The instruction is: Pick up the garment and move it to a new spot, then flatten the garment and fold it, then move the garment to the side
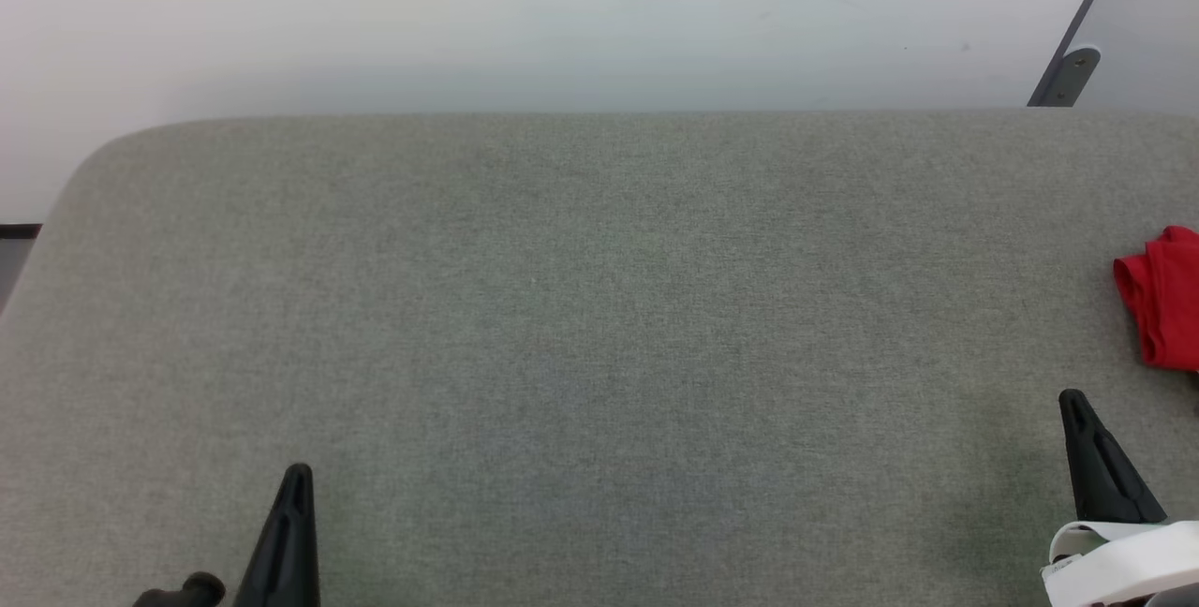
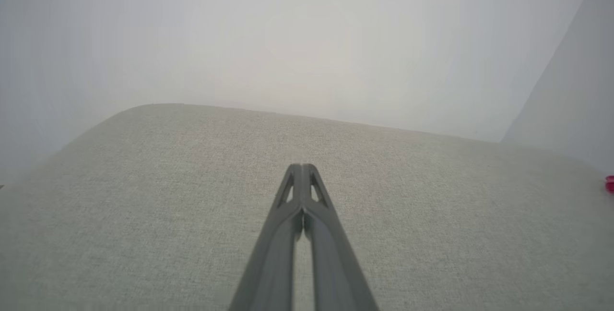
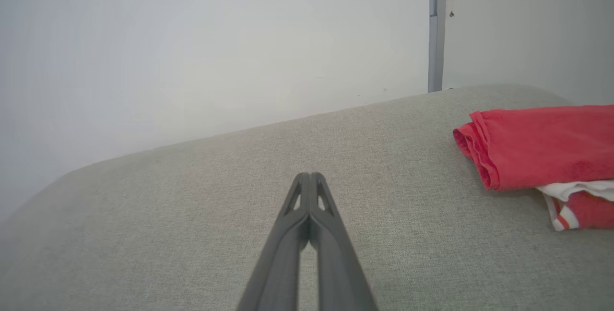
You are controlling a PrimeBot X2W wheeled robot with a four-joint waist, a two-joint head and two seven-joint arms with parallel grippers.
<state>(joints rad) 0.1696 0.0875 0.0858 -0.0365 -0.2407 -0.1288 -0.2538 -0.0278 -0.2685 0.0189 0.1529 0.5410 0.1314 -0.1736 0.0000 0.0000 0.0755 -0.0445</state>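
The garment [image 1: 1165,298] is a red shirt lying bunched and folded at the right edge of the grey fabric table [image 1: 599,326]. In the right wrist view the garment [image 3: 542,145] shows a white sleeve with red-striped trim tucked under its red body. A red sliver of the garment [image 2: 609,184] peeks in at the far right of the left wrist view. My right gripper [image 1: 1073,398] is shut and empty, a little nearer and left of the shirt, apart from it. My left gripper [image 1: 300,471] is shut and empty at the lower left, far from it.
A white wall rises behind the table's far edge. A grey hinged panel [image 1: 1077,54] stands at the back right. The table's back left corner [image 1: 103,153] is rounded. Bare grey cloth stretches between the two grippers.
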